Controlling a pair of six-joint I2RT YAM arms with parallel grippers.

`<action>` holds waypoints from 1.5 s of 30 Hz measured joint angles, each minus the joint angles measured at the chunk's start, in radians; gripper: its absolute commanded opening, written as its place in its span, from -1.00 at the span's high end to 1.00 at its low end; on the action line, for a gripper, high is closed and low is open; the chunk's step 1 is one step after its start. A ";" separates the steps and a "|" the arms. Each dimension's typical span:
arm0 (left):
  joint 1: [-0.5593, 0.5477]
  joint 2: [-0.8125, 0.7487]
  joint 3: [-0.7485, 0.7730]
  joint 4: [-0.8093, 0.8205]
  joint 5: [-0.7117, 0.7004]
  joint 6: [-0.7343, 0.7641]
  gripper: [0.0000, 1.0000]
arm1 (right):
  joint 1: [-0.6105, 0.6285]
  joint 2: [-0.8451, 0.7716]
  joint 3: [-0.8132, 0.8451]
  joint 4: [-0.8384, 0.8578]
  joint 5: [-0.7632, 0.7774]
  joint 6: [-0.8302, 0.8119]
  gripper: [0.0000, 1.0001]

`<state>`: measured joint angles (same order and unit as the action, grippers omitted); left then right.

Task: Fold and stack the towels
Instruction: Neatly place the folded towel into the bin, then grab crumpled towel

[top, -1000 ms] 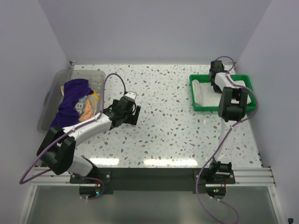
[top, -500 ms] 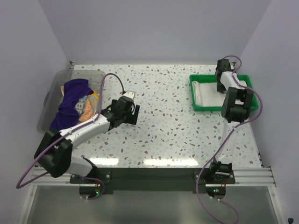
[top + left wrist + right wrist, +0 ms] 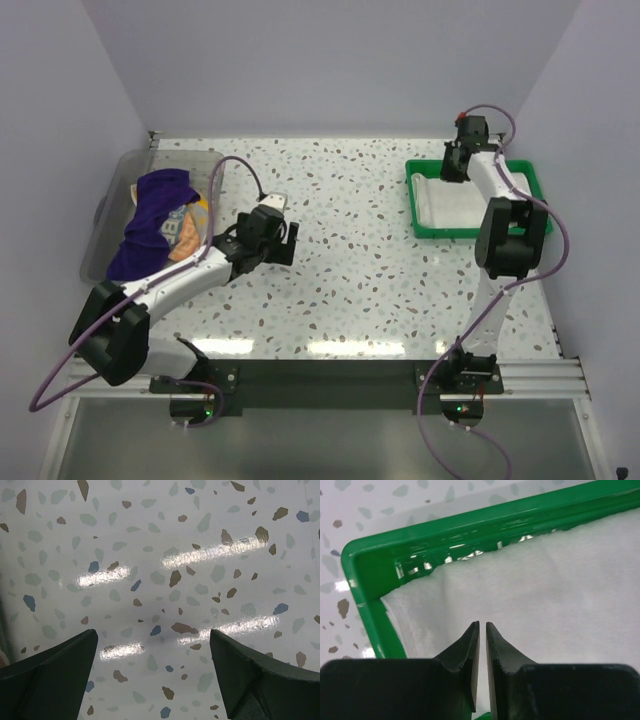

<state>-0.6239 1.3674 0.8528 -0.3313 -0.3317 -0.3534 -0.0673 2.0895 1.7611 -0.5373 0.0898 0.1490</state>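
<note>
— From above, where were the towels?
— The white towel [image 3: 465, 205] lay flat in the green tray [image 3: 412, 200]. The purple towel [image 3: 150, 215] and the lettered towel [image 3: 186, 230] sat bunched in the clear bin [image 3: 104, 232]. The left gripper [image 3: 282, 240] hung over the table [image 3: 370, 280], and the right gripper [image 3: 455, 165] was above the tray's far left corner.
— And the left wrist view?
— Its fingers [image 3: 50, 672] stood wide apart over bare speckled tabletop, holding nothing.
— The right wrist?
— Its fingers [image 3: 470, 650] were nearly together with only a thin gap, empty, above the white towel near the tray's rim.
</note>
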 measured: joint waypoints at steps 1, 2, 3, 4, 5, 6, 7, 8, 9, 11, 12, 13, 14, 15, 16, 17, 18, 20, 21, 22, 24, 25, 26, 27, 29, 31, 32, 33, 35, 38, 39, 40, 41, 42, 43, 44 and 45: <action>0.000 -0.005 0.000 0.000 0.000 -0.003 -1.00 | 0.011 0.003 -0.012 0.000 -0.018 0.012 0.77; 0.000 -0.010 0.000 0.000 0.000 -0.005 -1.00 | 0.024 0.010 -0.019 0.000 -0.037 0.023 0.80; 0.000 -0.013 0.000 0.000 0.000 -0.006 -1.00 | 0.036 0.019 -0.020 0.000 -0.051 0.033 0.82; 0.000 -0.016 0.000 0.000 0.000 -0.007 -1.00 | 0.046 0.029 -0.020 0.000 -0.062 0.040 0.86; 0.000 -0.018 0.000 -0.001 0.000 -0.009 -1.00 | 0.060 0.040 -0.021 0.002 -0.072 0.048 0.88; 0.000 -0.021 0.000 -0.002 0.000 -0.013 -1.00 | 0.072 0.053 -0.020 0.003 -0.085 0.056 0.88; 0.000 -0.023 0.000 -0.003 0.000 -0.015 -1.00 | 0.083 0.069 -0.020 0.004 -0.094 0.064 0.89; 0.000 -0.026 0.000 -0.005 0.000 -0.022 -1.00 | 0.094 0.092 -0.020 0.006 -0.112 0.074 0.89; 0.000 -0.028 0.000 -0.008 0.000 -0.024 -1.00 | 0.103 0.102 -0.020 0.006 -0.116 0.077 0.89; 0.000 -0.035 0.000 -0.015 0.000 -0.032 -1.00 | 0.113 0.133 -0.020 0.007 -0.129 0.085 0.89; 0.000 -0.039 0.000 -0.019 0.000 -0.033 -1.00 | 0.112 0.141 -0.013 0.006 -0.139 0.092 0.89; 0.000 -0.042 0.000 -0.023 0.000 -0.035 -1.00 | 0.112 0.141 -0.006 0.006 -0.143 0.096 0.88; 0.000 -0.045 0.000 -0.030 0.000 -0.040 -1.00 | 0.110 0.141 -0.002 0.006 -0.146 0.099 0.88; 0.000 -0.047 0.000 -0.035 0.000 -0.048 -1.00 | 0.109 0.141 -0.002 0.006 -0.150 0.102 0.85; 0.000 -0.049 0.000 -0.040 0.000 -0.051 -1.00 | 0.108 0.141 -0.002 0.003 -0.152 0.104 0.82; 0.000 -0.051 0.000 -0.045 0.000 -0.054 -1.00 | 0.108 0.140 -0.002 0.003 -0.153 0.106 0.79; 0.000 -0.054 0.000 -0.051 0.000 -0.056 -1.00 | 0.108 0.137 -0.002 0.000 -0.152 0.105 0.75; 0.000 -0.057 0.003 -0.061 0.000 -0.057 -1.00 | 0.108 0.119 -0.002 -0.021 -0.145 0.106 0.57; 0.000 -0.057 0.010 -0.071 0.000 -0.057 -1.00 | 0.108 0.098 -0.006 -0.032 -0.134 0.104 0.50; 0.000 -0.056 0.023 -0.084 -0.001 -0.057 -1.00 | 0.108 0.071 -0.014 -0.048 -0.129 0.103 0.33; 0.000 -0.055 0.064 -0.114 -0.006 -0.058 -1.00 | 0.108 0.003 -0.024 -0.080 -0.121 0.102 0.14; 0.002 -0.050 0.095 -0.129 -0.012 -0.060 -1.00 | 0.108 -0.041 -0.026 -0.095 -0.110 0.102 -0.07; 0.004 -0.042 0.131 -0.142 -0.018 -0.061 -1.00 | 0.110 -0.090 -0.031 -0.108 -0.106 0.105 -0.17; 0.010 -0.029 0.171 -0.151 -0.023 -0.065 -1.00 | 0.113 -0.142 -0.038 -0.118 -0.099 0.103 -0.35; 0.027 -0.002 0.243 -0.162 -0.037 -0.073 -1.00 | 0.123 -0.258 -0.069 -0.128 -0.092 0.103 -0.47; 0.062 0.036 0.319 -0.180 -0.056 -0.078 -1.00 | 0.148 -0.377 -0.127 -0.129 -0.085 0.106 -0.66; 0.087 0.060 0.357 -0.190 -0.065 -0.083 -1.00 | 0.168 -0.433 -0.162 -0.130 -0.086 0.112 -0.76; 0.116 0.084 0.394 -0.207 -0.066 -0.090 -1.00 | 0.187 -0.473 -0.191 -0.133 -0.090 0.116 -0.88; 0.190 0.141 0.473 -0.249 -0.062 -0.109 -1.00 | 0.241 -0.553 -0.264 -0.135 -0.109 0.125 -0.92; 0.316 0.204 0.555 -0.291 -0.063 -0.131 -1.00 | 0.323 -0.632 -0.389 -0.132 -0.152 0.128 -0.95; 0.357 0.215 0.570 -0.302 -0.063 -0.136 -1.00 | 0.346 -0.655 -0.435 -0.130 -0.170 0.129 -0.96; 0.392 0.222 0.581 -0.313 -0.066 -0.142 -1.00 | 0.363 -0.681 -0.482 -0.124 -0.185 0.131 -0.97; 0.444 0.229 0.594 -0.323 -0.067 -0.150 -1.00 | 0.375 -0.705 -0.522 -0.124 -0.201 0.133 -0.97; 0.486 0.232 0.603 -0.331 -0.070 -0.154 -1.00 | 0.380 -0.727 -0.554 -0.125 -0.220 0.137 -0.97; 0.531 0.232 0.607 -0.332 -0.078 -0.162 -1.00 | 0.383 -0.746 -0.576 -0.125 -0.236 0.140 -0.97; 0.570 0.232 0.608 -0.331 -0.085 -0.168 -1.00 | 0.386 -0.760 -0.585 -0.125 -0.244 0.140 -0.97; 0.616 0.232 0.608 -0.327 -0.093 -0.177 -0.99 | 0.392 -0.774 -0.589 -0.124 -0.255 0.140 -0.97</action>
<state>-0.0074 1.5993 1.4609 -0.6579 -0.4244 -0.5304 0.3248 1.3159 1.1717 -0.6609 -0.1650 0.2893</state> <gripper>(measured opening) 0.997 0.983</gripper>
